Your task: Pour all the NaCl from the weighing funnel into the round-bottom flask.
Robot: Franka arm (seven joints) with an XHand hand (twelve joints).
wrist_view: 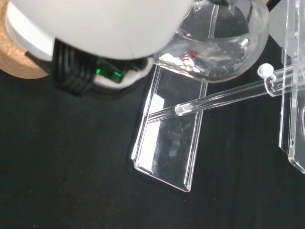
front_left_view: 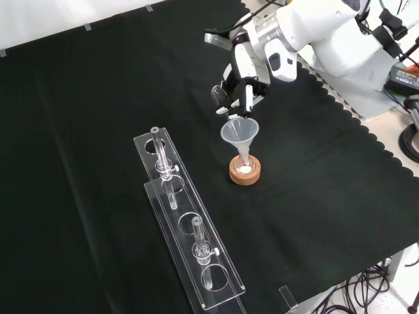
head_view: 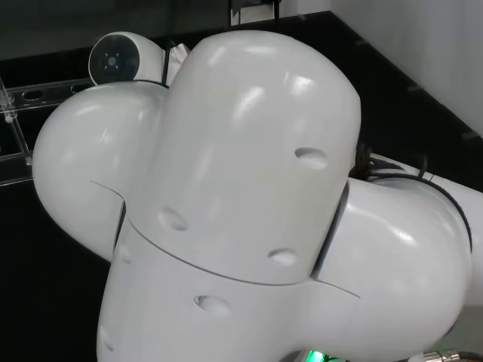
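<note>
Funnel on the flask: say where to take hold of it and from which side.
Probably its wide cone, just under the rim, coming down from above. The funnel stands upright with its stem down in the flask on the cork ring, so only the cone is free. The hand is close, toward the front view's top; the rack stands to the left.

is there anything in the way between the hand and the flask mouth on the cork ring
Only the clear funnel, seated in the flask's neck above the cork ring. In the front view the hand hovers just above the funnel's rim, with no other ware between them; the clear rack stands apart, to the left.
</note>
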